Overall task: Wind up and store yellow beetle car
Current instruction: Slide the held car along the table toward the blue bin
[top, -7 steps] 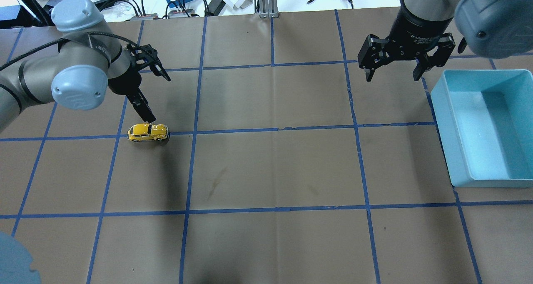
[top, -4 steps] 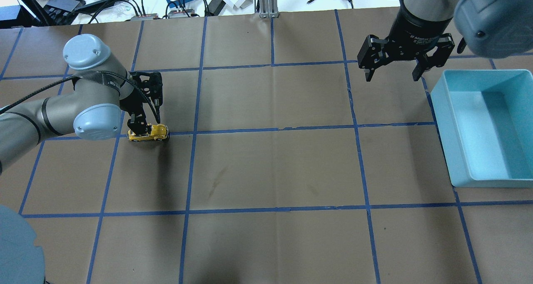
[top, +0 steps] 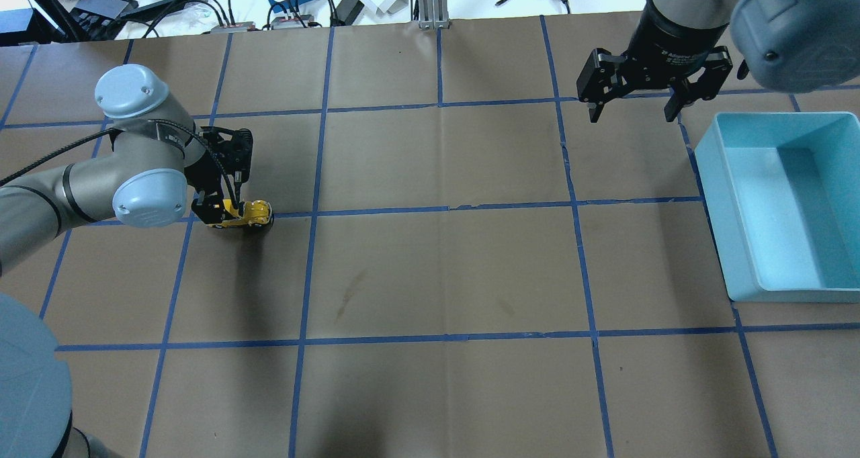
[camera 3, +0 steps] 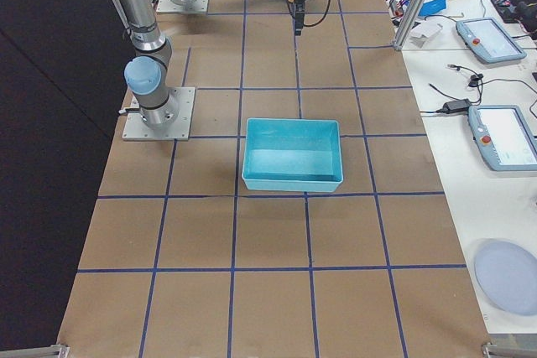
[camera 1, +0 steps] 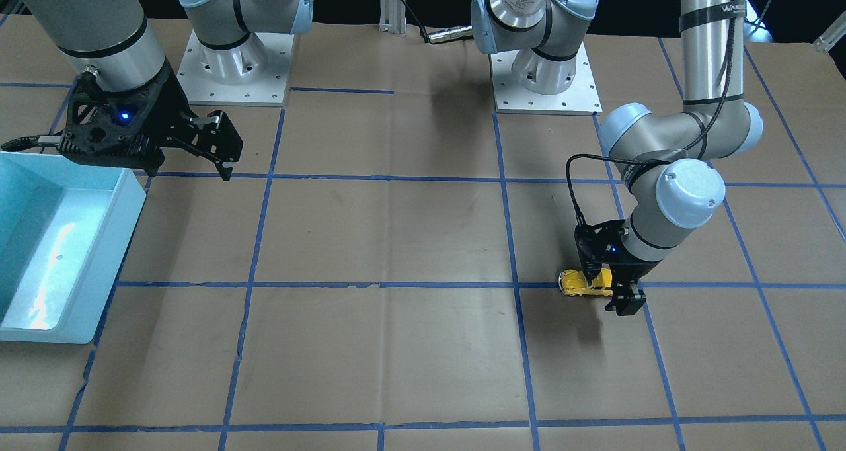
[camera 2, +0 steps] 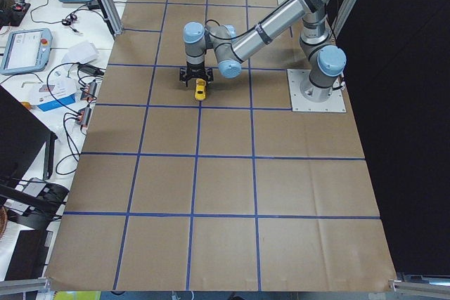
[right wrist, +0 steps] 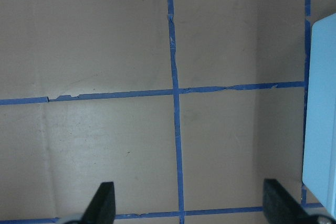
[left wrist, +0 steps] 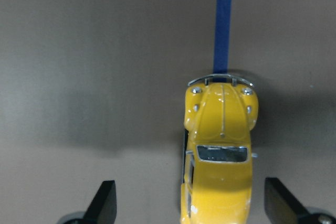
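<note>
Tabletop (top: pixel 430 270): beetle car (left wrist: pixel 220 150) between left jaws

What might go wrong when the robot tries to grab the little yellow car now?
1. The yellow beetle car sits off-centre in the open left gripper, so closing may shove or twist it.
2. It stands on its wheels and looks glossy, so it might roll away or slip out.
3. The blue bin is far away, a long carry if the grip is weak.
</note>
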You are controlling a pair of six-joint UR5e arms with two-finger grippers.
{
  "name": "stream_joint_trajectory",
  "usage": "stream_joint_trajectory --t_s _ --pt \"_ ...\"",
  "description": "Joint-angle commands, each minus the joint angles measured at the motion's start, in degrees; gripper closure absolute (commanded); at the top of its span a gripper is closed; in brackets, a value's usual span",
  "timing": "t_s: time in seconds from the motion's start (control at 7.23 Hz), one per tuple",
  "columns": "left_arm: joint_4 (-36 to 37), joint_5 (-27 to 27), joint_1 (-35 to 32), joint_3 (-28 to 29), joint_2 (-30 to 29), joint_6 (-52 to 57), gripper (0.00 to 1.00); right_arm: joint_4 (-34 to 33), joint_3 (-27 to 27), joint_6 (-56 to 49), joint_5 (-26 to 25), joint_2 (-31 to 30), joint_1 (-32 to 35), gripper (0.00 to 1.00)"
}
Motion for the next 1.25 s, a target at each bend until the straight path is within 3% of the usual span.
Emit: stream_joint_trajectory --t_s 0.0,0.28,0.42,0.69,1.11 --pt "-0.98 -0.09 0.12 -0.13 -0.24 0.23 0.06 -0.13 0.08 -0.24 -0.07 0.02 0.03 0.0" --pt "-0.81 -0.35 0.12 0.13 -0.25 0.32 0.52 -0.05 0.08 -0.59 -0.16 0.02 -0.32 0.0" --pt "-0.89 -0.44 0.12 0.05 -0.33 0.32 0.65 -0.05 0.08 -0.24 -0.07 -0.07 0.03 0.0" --pt "-1.15 -0.35 0.03 0.57 0.28 0.32 0.73 0.04 0.08 -0.33 -0.16 -0.07 0.12 0.0" --pt "-2.3 -4.73 -6.01 1.1 1.07 -1.43 0.73 0.22 -0.18 -0.5 -0.77 -0.42 -0.06 0.0"
